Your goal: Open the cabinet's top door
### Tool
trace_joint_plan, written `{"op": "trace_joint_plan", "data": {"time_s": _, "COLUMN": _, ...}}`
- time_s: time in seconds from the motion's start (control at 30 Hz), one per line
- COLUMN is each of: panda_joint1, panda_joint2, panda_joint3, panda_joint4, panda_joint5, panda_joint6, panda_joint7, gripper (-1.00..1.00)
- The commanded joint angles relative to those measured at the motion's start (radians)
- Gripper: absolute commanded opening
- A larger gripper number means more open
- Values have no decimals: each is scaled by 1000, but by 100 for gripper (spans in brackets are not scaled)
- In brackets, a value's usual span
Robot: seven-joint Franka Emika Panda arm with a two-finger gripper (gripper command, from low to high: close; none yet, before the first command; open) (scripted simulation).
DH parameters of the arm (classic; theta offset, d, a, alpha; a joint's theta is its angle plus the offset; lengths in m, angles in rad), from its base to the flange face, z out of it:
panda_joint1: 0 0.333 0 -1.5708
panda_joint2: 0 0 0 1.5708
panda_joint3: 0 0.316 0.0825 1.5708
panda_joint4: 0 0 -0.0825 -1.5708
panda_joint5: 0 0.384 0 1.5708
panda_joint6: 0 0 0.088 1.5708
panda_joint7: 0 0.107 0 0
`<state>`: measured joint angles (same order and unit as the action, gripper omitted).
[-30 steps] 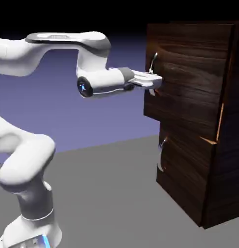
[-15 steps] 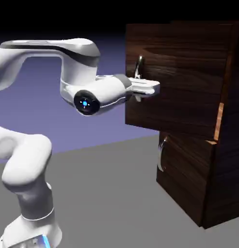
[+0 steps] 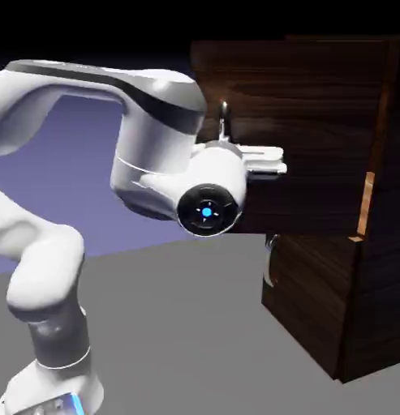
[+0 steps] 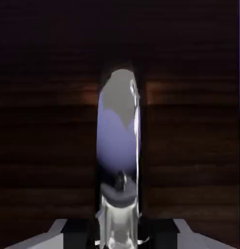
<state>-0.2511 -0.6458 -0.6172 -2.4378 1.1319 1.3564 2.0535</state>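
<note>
The dark wood-grain cabinet (image 3: 385,267) stands at the exterior view's right. Its top door (image 3: 316,97) is swung out from the body toward the left, and a light tan strip (image 3: 367,203) shows at the hinge side. The door's curved silver handle (image 3: 224,117) sticks up just above my gripper (image 3: 255,159), which is shut on the handle's lower part. In the hand view the shiny handle (image 4: 119,155) runs upright between the grey fingertips (image 4: 56,231), with the door's dark wood (image 4: 44,146) filling the picture behind it.
The shorter lower door (image 3: 308,308) is shut, with its own silver handle (image 3: 270,266) at its left edge. My forearm and wrist (image 3: 204,207) hang in front of the top door. Grey tabletop (image 3: 178,340) lies below.
The top door has swung farther out toward the exterior view's left. My hand moved back with the handle in it, and the wrist turned to face the camera.
</note>
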Motion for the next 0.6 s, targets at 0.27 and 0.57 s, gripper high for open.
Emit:
{"op": "trace_joint_plan", "data": {"time_s": 0.27, "panda_joint1": 165, "panda_joint2": 311, "panda_joint3": -267, "panda_joint4": 301, "panda_joint5": -79, "panda_joint6": -391, "panda_joint7": -111, "gripper": -100}}
{"op": "trace_joint_plan", "data": {"time_s": 0.57, "panda_joint1": 191, "panda_joint2": 636, "panda_joint3": -414, "panda_joint4": 546, "panda_joint5": -46, "panda_joint6": -737, "panda_joint7": -262, "gripper": -100}}
